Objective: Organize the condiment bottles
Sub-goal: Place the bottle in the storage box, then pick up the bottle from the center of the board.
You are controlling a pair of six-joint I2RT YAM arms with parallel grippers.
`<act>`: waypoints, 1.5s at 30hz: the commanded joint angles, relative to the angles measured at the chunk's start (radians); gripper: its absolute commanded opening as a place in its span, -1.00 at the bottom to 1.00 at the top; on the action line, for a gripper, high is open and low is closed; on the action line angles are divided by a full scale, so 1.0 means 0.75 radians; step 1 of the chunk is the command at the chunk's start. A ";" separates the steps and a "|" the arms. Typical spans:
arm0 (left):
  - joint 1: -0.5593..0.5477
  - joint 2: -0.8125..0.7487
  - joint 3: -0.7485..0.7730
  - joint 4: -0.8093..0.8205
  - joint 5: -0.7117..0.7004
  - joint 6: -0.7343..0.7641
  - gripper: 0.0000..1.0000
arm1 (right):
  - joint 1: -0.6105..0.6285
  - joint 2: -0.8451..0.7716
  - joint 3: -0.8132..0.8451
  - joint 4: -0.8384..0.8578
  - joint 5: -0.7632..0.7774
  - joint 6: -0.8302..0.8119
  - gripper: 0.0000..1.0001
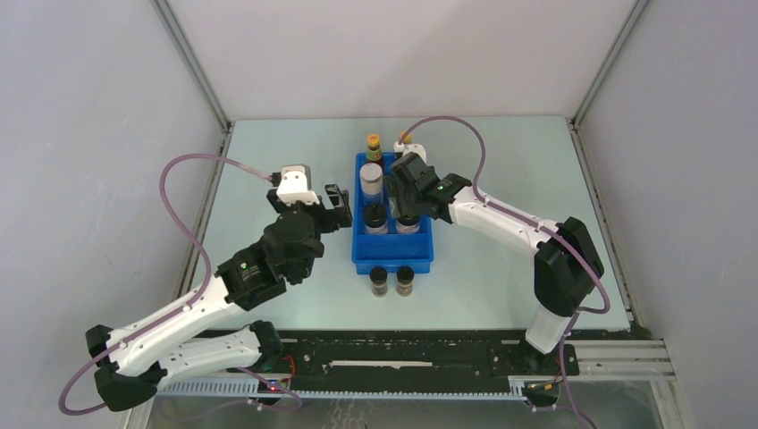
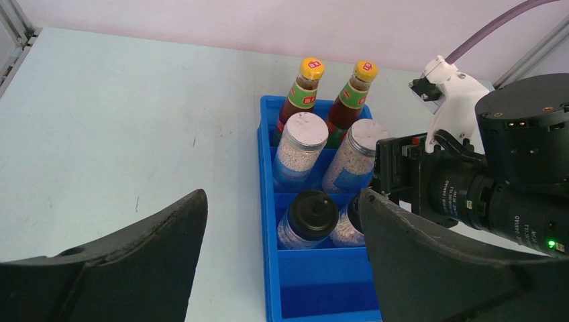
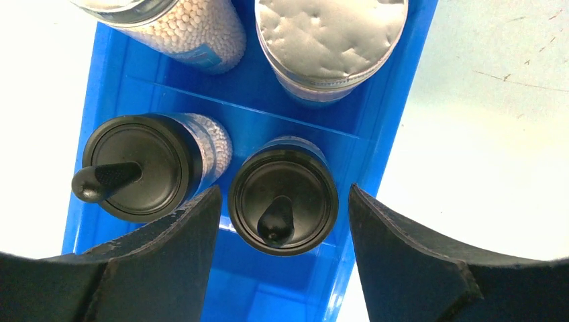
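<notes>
- Inside the blue tray [image 1: 391, 257], six of eight condiment bottles [image 1: 375, 217] stand paired: red sauce bottles [image 2: 303, 90] at its far end, grey-lidded jars [image 2: 298, 144] next, black-lidded jars [image 3: 282, 198] midway
- Just outside the tray's near end, on the worktop [image 1: 286, 161], two tiny dark jars [image 1: 379, 281] wait; its near compartment looks free for them
- Over the tray's right-hand black-lidded jar, the right arm's fingers [image 3: 416, 261] are spread wide astride it, grasping nothing
- Left of the tray, the left arm's fingers [image 2: 134, 268] gape, empty
- Only the top view shows the dark jars; the left wrist view shows both red bottles plainly
</notes>
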State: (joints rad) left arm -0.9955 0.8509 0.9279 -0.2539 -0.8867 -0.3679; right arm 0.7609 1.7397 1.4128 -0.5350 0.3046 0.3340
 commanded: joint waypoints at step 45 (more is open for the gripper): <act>0.004 -0.463 -0.508 -0.130 -0.031 -0.465 1.00 | 0.789 -0.640 -0.481 -0.227 0.434 0.390 0.52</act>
State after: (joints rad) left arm -0.9955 0.5587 0.5907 -0.4217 -0.8799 -0.7006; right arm 1.3396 1.2427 1.0523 -0.7765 0.6018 0.6086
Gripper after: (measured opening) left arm 0.996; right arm 0.762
